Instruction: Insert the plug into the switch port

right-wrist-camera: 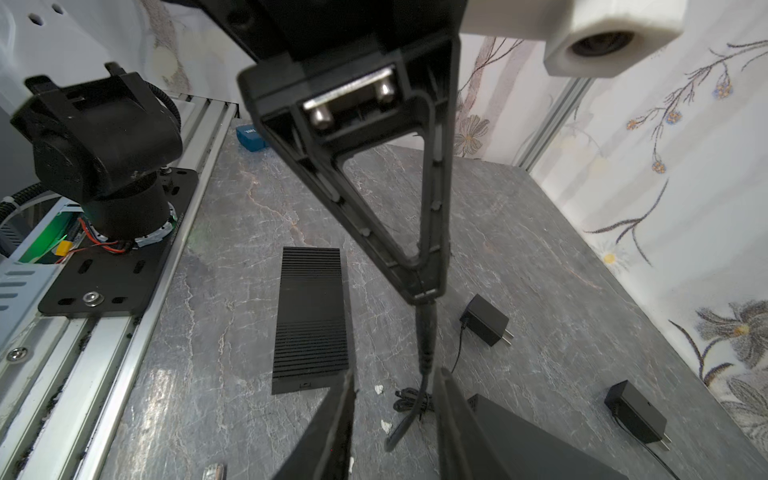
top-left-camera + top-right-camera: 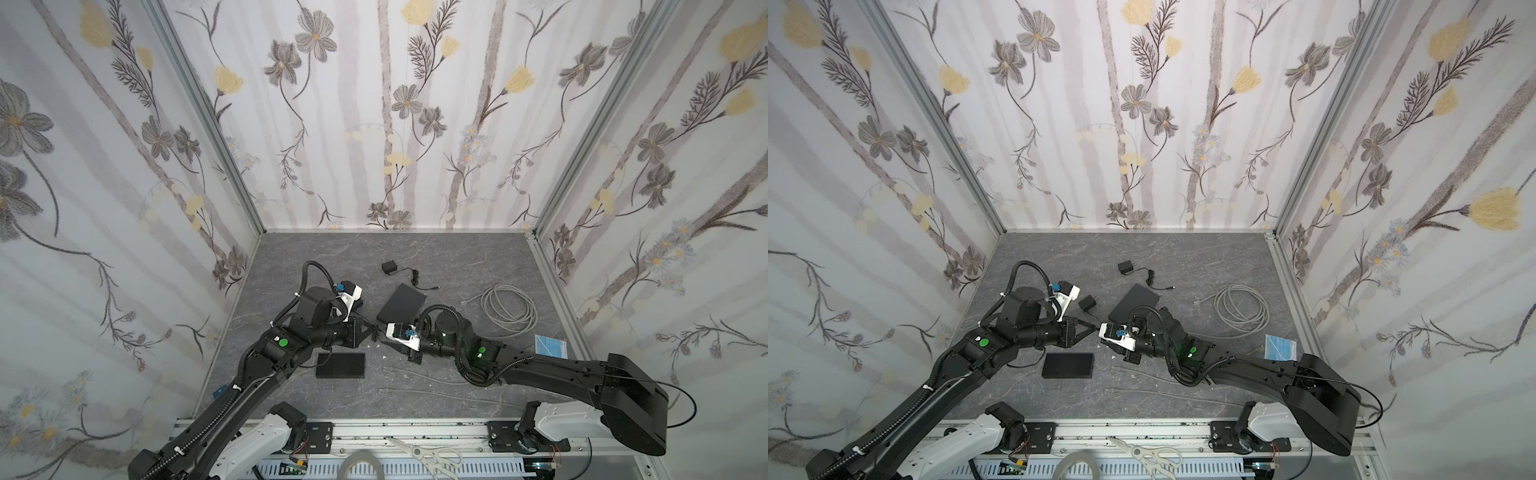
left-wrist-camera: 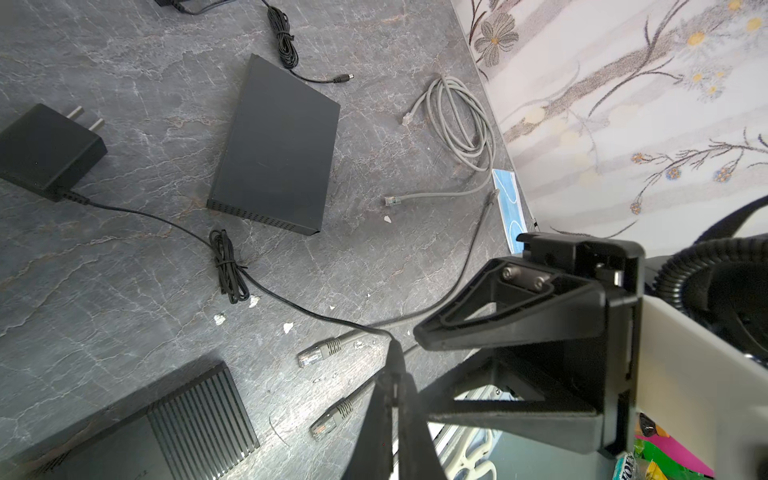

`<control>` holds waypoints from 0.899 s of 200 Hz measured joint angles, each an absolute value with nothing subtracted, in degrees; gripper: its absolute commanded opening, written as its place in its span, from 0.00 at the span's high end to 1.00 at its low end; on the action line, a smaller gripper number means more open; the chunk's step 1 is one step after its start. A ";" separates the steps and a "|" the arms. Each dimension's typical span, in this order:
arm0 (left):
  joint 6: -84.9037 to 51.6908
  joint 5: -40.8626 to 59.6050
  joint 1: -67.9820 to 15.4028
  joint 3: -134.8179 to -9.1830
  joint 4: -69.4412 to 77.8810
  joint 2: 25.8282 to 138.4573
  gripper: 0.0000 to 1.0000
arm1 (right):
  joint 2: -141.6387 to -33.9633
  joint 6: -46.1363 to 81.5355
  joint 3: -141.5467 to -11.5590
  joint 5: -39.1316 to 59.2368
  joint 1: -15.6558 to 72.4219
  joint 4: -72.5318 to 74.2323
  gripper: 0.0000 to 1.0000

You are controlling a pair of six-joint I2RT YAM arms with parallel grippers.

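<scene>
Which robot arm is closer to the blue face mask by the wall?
Right. The right arm passes close beside the blue face mask; the left arm is far across the table, on the other side.

Two switch boxes (image 3: 274,145) (image 3: 199,419); two power adapters (image 1: 484,320) (image 1: 636,411); four network plugs (image 3: 409,118) (image 3: 390,200) (image 3: 309,357) (image 3: 322,426); one scissors (image 2: 432,455).

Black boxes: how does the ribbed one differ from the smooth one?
The ribbed box has grooves across its top; the smooth box has a plain top. The ribbed box lies nearer the front, square-on; the smooth box lies farther back, turned askew. Both are black and flat.
</scene>
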State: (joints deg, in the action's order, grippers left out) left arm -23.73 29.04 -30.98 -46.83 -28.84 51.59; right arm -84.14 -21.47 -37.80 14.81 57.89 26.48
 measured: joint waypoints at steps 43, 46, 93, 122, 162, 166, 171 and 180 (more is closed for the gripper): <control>-23.75 29.34 -30.98 -46.92 -28.86 51.86 1.00 | -84.36 -21.04 -36.97 11.92 57.91 27.16 0.74; -23.75 29.36 -30.98 -46.92 -28.86 51.88 1.00 | -84.49 -21.06 -36.97 11.88 57.91 27.29 0.75; -23.75 29.74 -30.96 -46.92 -28.84 51.90 1.00 | -85.52 -21.10 -37.06 11.86 57.91 29.08 0.78; -23.77 29.89 -30.98 -46.89 -28.84 51.86 1.00 | -86.17 -21.32 -37.06 12.08 57.91 29.98 0.79; -23.81 30.26 -30.98 -46.87 -28.77 51.66 1.00 | -86.89 -21.54 -37.54 12.29 57.91 31.14 0.79; -23.81 30.26 -30.98 -46.81 -28.69 51.64 1.00 | -86.91 -21.54 -37.56 12.29 57.91 31.18 0.79; -23.83 30.26 -30.96 -46.78 -28.62 51.64 1.00 | -86.96 -21.54 -37.60 12.32 57.95 31.20 0.79; -23.99 30.30 -30.96 -46.70 -28.40 51.64 1.00 | -87.05 -21.54 -37.63 12.43 57.95 31.31 0.79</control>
